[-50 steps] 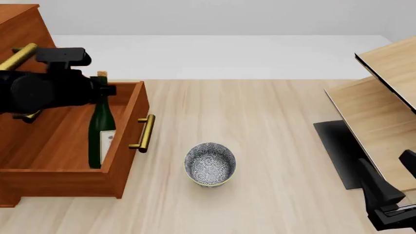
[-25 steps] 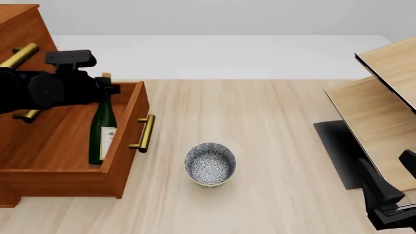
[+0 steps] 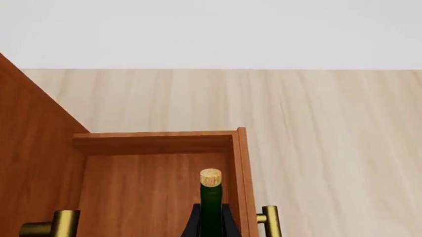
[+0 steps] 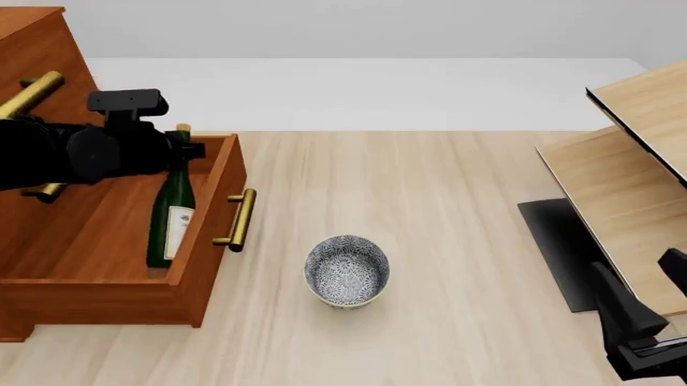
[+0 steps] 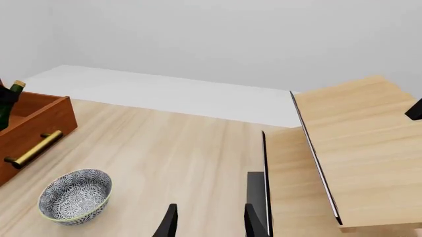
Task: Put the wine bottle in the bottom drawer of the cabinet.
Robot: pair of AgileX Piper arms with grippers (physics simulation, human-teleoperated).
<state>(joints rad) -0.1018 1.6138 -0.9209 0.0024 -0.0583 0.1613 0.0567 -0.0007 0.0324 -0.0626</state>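
Left wrist view: black left gripper [image 3: 211,219] clamps the dark green glass wine bottle [image 3: 211,207]; front view: bottle tilted inside the reddish-brown bottom drawer [image 4: 204,221], placement underway, release next; right wrist view: right gripper [image 5: 207,222] parted, empty.

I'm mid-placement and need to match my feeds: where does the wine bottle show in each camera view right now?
Front view: wine bottle tilted inside the open bottom drawer, neck at the left gripper.
Left wrist view: neck and cork, bottom centre.
Right wrist view: only its top, far left edge.
Shared landmark: the drawer's brass handle.
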